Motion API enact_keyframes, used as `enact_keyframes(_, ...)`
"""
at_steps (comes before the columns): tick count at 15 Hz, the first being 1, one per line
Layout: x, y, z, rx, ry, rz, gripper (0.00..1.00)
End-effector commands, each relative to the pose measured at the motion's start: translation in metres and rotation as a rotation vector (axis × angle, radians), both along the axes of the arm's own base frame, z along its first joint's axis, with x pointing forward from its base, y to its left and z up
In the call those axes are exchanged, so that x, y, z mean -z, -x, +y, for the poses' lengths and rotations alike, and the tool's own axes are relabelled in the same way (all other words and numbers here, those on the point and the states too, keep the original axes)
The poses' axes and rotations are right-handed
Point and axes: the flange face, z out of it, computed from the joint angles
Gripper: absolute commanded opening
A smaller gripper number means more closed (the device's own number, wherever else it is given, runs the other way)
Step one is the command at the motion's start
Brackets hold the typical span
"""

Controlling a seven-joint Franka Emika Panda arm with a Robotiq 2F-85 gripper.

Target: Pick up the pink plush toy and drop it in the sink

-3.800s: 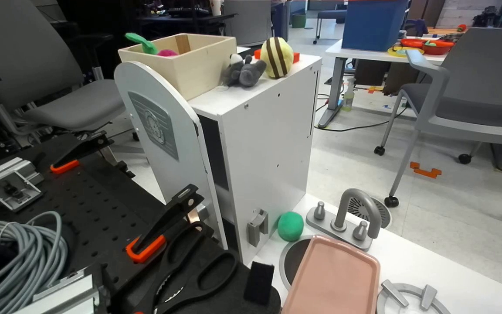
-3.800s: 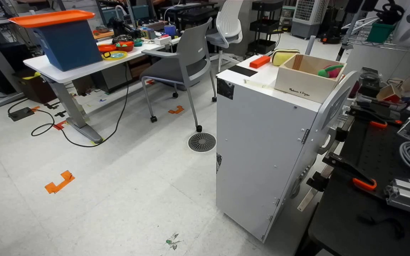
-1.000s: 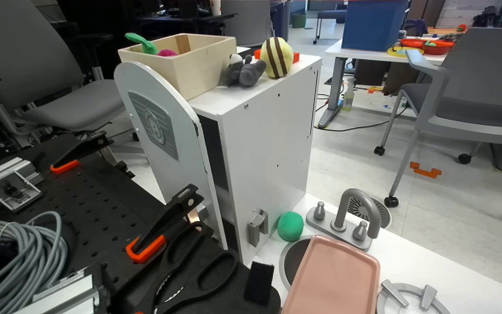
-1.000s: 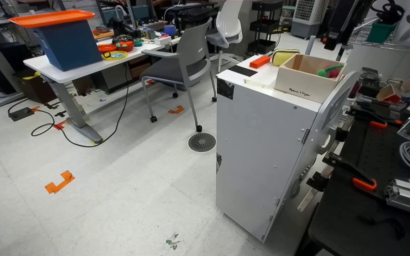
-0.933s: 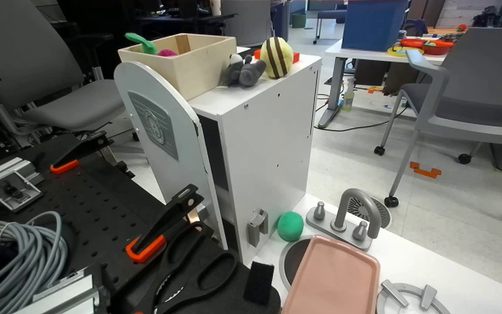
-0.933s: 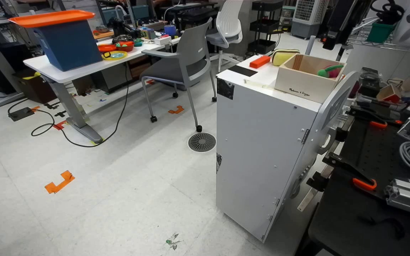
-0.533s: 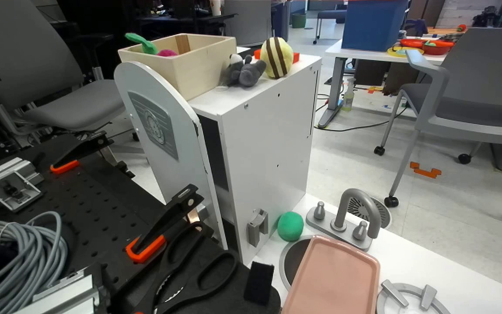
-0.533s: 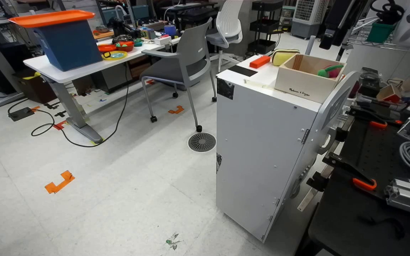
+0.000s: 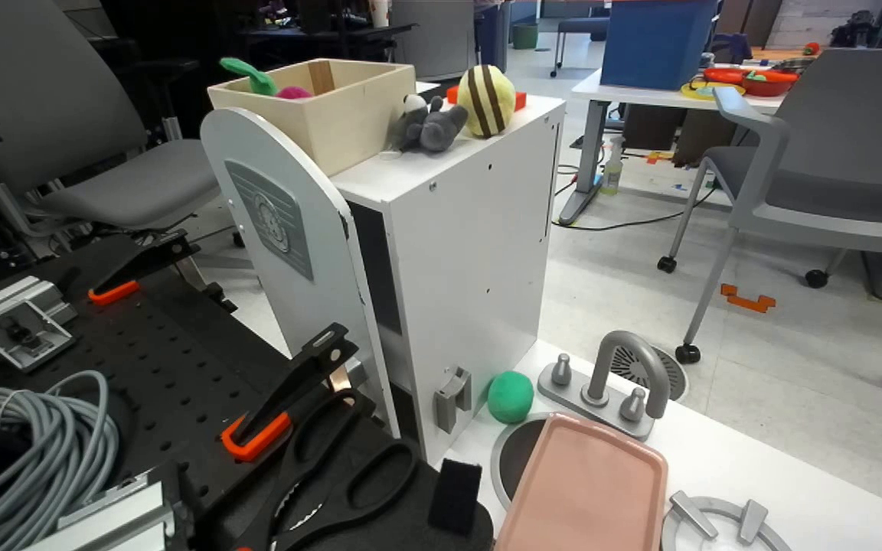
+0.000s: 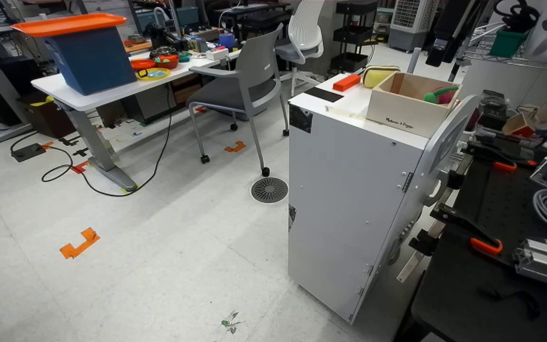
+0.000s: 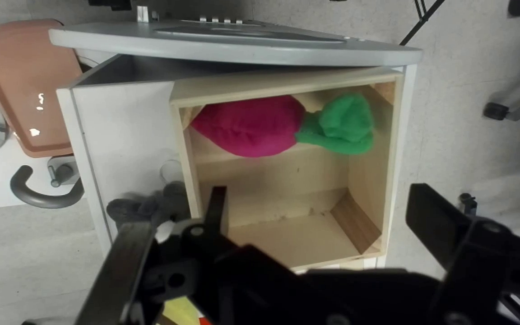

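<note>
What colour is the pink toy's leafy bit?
The leafy bit is green, clearest in the wrist view.

In the wrist view we count one pink plush toy [image 11: 253,128] at the upper centre, one wooden box [image 11: 278,183] mid-frame and one pincer [image 11: 318,198] with two fingers [image 11: 434,221] in the lower half. In an exterior view we find one grey plush [image 9: 435,128] and one striped plush [image 9: 485,103] near the top centre, making three plush toys in all; low, right of centre, one green ball [image 9: 511,397], one sink [image 9: 517,453], one tray [image 9: 586,490] and one faucet [image 9: 602,366] with two handles [image 9: 561,370]; at left, two orange-tipped clamps [image 9: 293,385].
</note>
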Motion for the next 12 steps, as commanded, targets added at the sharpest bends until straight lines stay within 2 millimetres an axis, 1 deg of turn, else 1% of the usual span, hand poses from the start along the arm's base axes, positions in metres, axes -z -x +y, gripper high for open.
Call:
enact_keyframes(1,0.008,-0.001,-0.001,0.015,0.016,0.027,1.00)
enact_keyframes(7,0.028,-0.003,-0.001,0.046,0.032,0.079,1.00)
enact_keyframes(12,0.037,-0.001,-0.001,0.069,0.073,0.113,1.00)
